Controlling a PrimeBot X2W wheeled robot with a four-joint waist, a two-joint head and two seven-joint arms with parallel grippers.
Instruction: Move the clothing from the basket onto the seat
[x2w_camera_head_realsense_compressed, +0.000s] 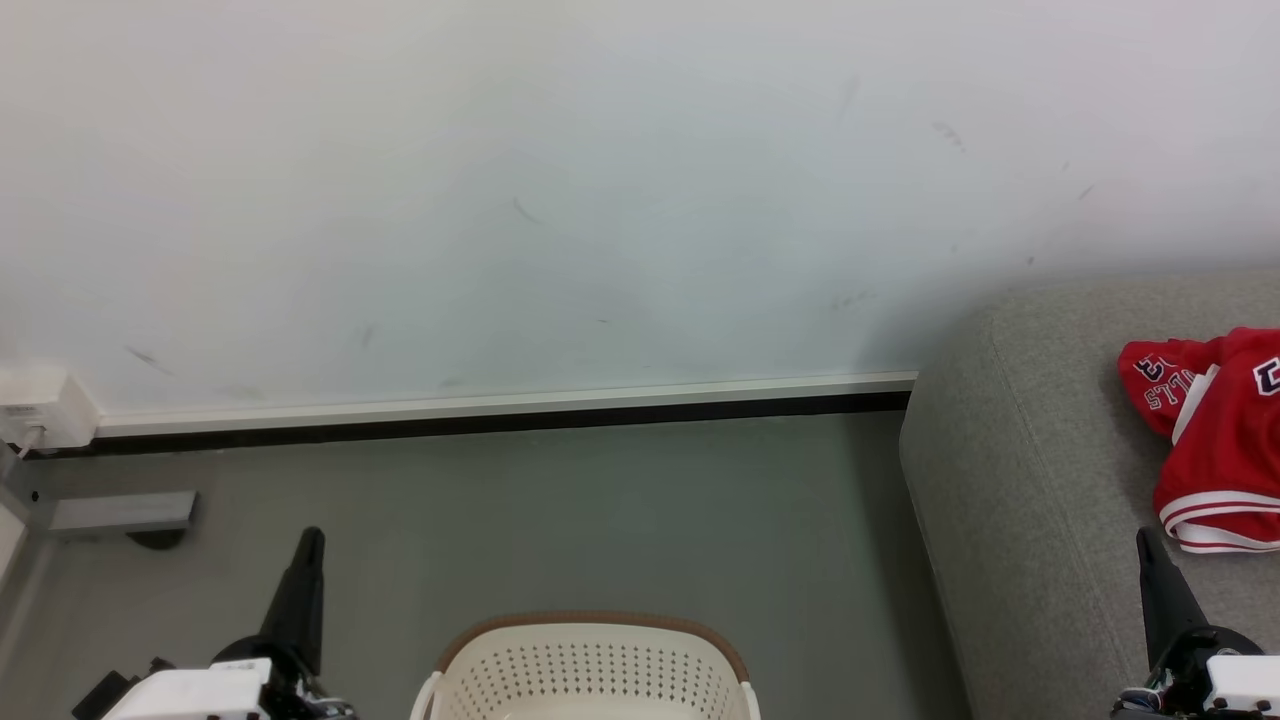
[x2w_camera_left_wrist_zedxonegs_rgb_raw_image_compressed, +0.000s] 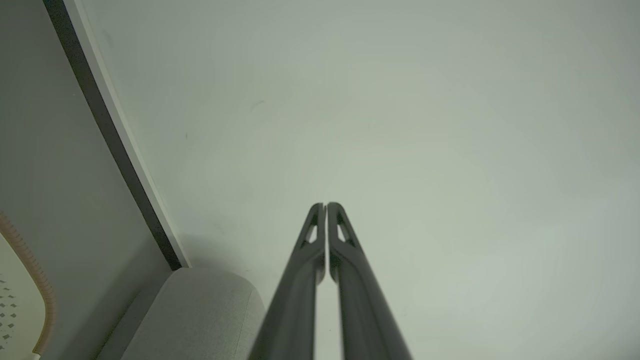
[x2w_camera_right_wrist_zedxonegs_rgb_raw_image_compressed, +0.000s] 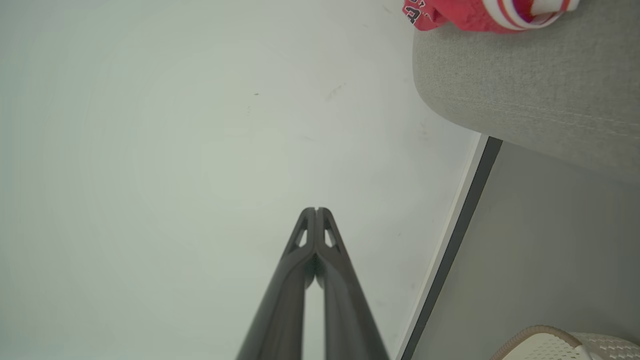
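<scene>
Both arms are parked either side of the basket, fingers pointing away from the robot. The left gripper is just left of it and the right gripper well off to its right, by the seat. Each pair of long dark fingers is pressed together with nothing between them. Reads as a rest pose, not a reach.

Basket: round cream plastic, perforated wall, brown rim. It stands on the grey floor dead centre in front of the robot, probably so either arm can dip in. Only its far wall is visible, so can't tell what's left inside.

Right of the basket and further back, the seat is grey woven fabric with a rounded corner and an edge seam. The clothing lies crumpled on top: red, slick-looking jersey with white striped trim and white lettering. At least that piece looks delivered.

Behind the basket: pale scuffed wall, white skirting over a dark strip.
</scene>
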